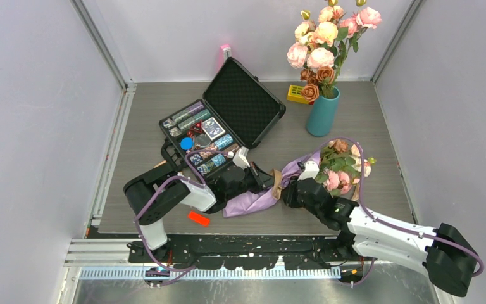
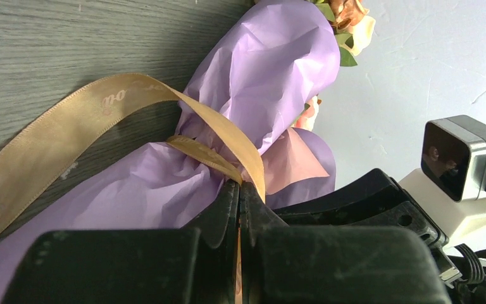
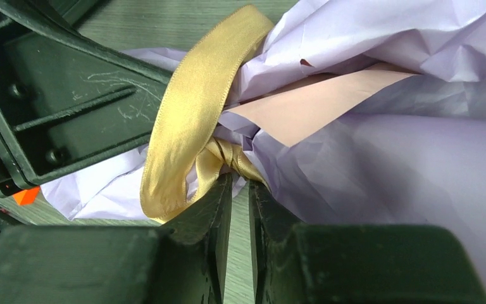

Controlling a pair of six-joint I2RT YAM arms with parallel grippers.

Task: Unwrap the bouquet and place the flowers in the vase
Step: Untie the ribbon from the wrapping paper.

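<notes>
From above, the bouquet [image 1: 259, 197] lies on its side on the grey table [image 1: 367, 126], near the front edge. Its lilac paper tail points to the left arm, and the flowers [image 1: 342, 171] at its far end point right, near the teal vase [image 1: 323, 114]. The vase stands upright behind them and holds a bigger bunch of pink-cream roses [image 1: 321, 38]. The left gripper [image 1: 271, 180] and the right gripper [image 1: 289, 190] meet at the bouquet's tied waist. An open black case of poker chips [image 1: 243, 104] sits behind the left arm.

In the left wrist view, the left gripper [image 2: 240, 190] is closed tight, pinching the tan ribbon [image 2: 50, 139] just beside the knot. A long loop of ribbon trails left over the table. The pink lining [image 2: 291, 161] peeks out of the lilac wrap.

In the right wrist view, the right gripper [image 3: 239, 187] stands only narrowly apart, with the table showing through the slit. Its tips are at the ribbon knot [image 3: 228, 158]; whether they pinch it I cannot tell. The tan ribbon [image 3: 190, 107] loops up to the left, beside the left gripper's dark body [image 3: 69, 107].
</notes>
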